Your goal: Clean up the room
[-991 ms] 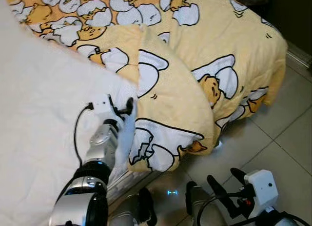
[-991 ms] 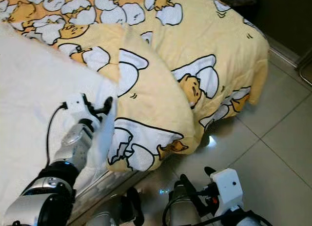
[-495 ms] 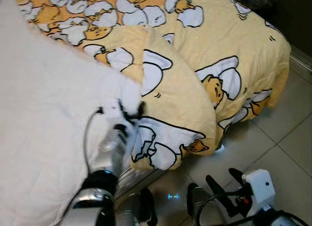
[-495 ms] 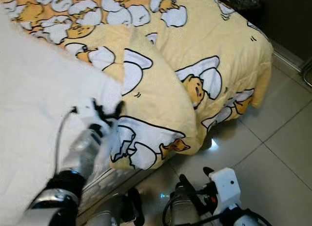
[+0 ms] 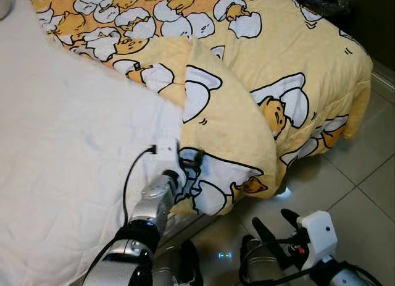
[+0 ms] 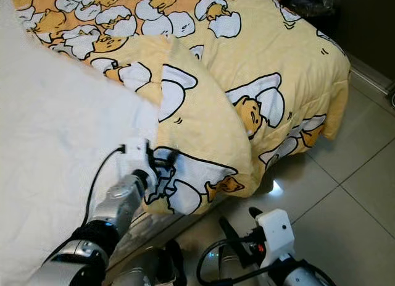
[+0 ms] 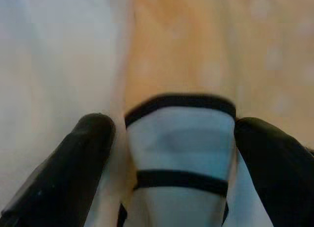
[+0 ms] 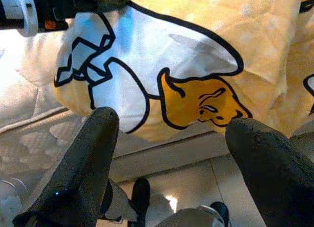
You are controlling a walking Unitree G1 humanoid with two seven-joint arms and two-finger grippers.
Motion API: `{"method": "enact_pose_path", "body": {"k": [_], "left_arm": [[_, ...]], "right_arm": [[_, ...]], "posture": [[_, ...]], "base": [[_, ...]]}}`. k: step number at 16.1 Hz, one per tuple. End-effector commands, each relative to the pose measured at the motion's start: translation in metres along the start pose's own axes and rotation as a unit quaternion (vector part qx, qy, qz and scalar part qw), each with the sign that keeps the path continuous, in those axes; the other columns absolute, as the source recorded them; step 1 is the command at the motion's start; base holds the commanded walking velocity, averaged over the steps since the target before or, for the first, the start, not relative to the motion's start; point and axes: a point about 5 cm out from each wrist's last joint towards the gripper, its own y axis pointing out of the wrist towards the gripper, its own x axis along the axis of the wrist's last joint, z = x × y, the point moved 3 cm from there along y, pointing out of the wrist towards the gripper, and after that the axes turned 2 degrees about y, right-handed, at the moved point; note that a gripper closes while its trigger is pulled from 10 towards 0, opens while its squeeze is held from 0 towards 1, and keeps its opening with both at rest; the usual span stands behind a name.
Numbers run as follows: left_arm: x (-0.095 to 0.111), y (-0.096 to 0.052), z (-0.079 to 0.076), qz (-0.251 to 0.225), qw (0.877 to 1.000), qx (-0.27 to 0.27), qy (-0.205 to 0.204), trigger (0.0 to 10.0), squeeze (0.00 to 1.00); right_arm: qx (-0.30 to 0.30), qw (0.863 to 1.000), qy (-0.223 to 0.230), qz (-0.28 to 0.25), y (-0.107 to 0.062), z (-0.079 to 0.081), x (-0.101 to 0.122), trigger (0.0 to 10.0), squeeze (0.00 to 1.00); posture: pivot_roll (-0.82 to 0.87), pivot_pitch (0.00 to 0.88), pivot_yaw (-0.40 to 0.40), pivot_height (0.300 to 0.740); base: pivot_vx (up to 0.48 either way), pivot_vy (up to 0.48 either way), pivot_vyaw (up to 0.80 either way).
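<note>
On the bed, head views: the yellow quilt [image 5: 247,107] printed with egg-and-chick cartoons is lying folded back over the white mattress cover [image 5: 68,156], its near corner drooping over the bed edge toward the tiled floor [image 5: 364,193].
Containers: I cannot make out any in these pictures.
Left gripper: the left gripper [image 5: 188,161] is reaching to the quilt's folded edge where yellow cloth meets white, fingers spread and pressing against the fabric.
Right gripper: the right gripper [image 5: 274,227] is hanging low at the near right above the floor, fingers parted and holding nothing.
Change: compared with a second ago, the left gripper is sitting further right and nearer the quilt's lower corner; the whole scene has also shifted slightly, so the camera has moved.
Left wrist view: the two black fingers [image 7: 73,163] are standing wide apart, with a white patch outlined in black on the quilt [image 7: 181,143] lying between them; the picture is blurred.
Right wrist view: the open fingers [image 8: 83,173] are framing the drooping quilt corner [image 8: 162,75], showing a chick print, with the mattress side [image 8: 39,134] beneath and the left gripper [image 8: 98,1] at the quilt's edge.
</note>
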Motion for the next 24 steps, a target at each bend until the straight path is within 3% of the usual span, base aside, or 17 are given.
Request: {"method": "enact_pose_path", "body": {"k": [1, 2, 3, 6, 8, 10, 17, 21, 24], "left_arm": [[-0.022, -0.004, 0.006, 0.048, 0.999, 0.007, 0.01, 4.3, 0.0], [-0.026, -0.005, 0.008, 0.058, 0.998, 0.012, 0.014, 2.9, 0.0], [-0.03, -0.006, 0.013, 0.067, 0.997, 0.024, 0.004, 0.0, 0.0], [-0.029, -0.005, 0.019, 0.065, 0.996, 0.043, -0.032, 0.0, 0.0], [-0.02, -0.003, 0.021, 0.036, 0.994, 0.043, -0.096, 0.0, 0.0], [-0.021, -0.004, 0.024, 0.032, 0.992, 0.045, -0.116, 0.0, 0.0], [-0.033, -0.012, 0.036, 0.041, 0.991, 0.058, -0.113, 0.0, 0.0], [-0.05, -0.028, 0.057, 0.041, 0.986, 0.101, -0.128, 0.0, 0.0], [-0.07, -0.047, 0.075, 0.054, 0.984, 0.14, -0.1, 0.0, 0.0]], "right_arm": [[0.003, 1.0, 0.001, 0.008, -0.003, 0.005, -0.004, 10.0, 0.0], [0.003, 1.0, 0.001, 0.009, -0.004, 0.005, -0.004, 10.0, 0.0], [0.002, 1.0, 0.0, 0.009, -0.004, 0.005, -0.004, 10.0, 0.0], [0.0, 1.0, -0.001, 0.009, -0.003, 0.002, -0.003, 10.0, 0.0], [-0.002, 1.0, -0.003, 0.008, -0.001, 0.001, -0.002, 10.0, 0.0], [-0.002, 1.0, -0.005, 0.008, -0.001, 0.0, -0.001, 10.0, 0.0], [0.017, 1.0, -0.017, 0.007, 0.006, -0.004, 0.003, 10.0, 0.0], [0.024, 1.0, -0.019, 0.008, 0.011, -0.005, 0.003, 10.0, 0.0], [0.034, 0.999, -0.019, 0.008, 0.018, -0.006, 0.002, 10.0, 0.0]], "posture": [[-0.36, 0.243, 0.156, 0.74], [-0.36, 0.246, 0.155, 0.74], [-0.37, 0.251, 0.153, 0.74], [-0.37, 0.253, 0.153, 0.74], [-0.37, 0.25, 0.152, 0.74], [-0.37, 0.248, 0.15, 0.74], [-0.36, 0.218, 0.143, 0.74], [-0.33, 0.202, 0.135, 0.74], [-0.3, 0.182, 0.128, 0.74]], "base": [[0.0, 0.0, 0.0], [0.0, 0.0, 0.0], [0.0, 0.0, 0.0], [0.0, 0.0, 0.0], [0.0, 0.0, 0.0], [0.0, 0.0, 0.0], [0.0, 0.0, 0.0], [0.0, 0.0, 0.0], [0.0, 0.0, 0.0]]}}
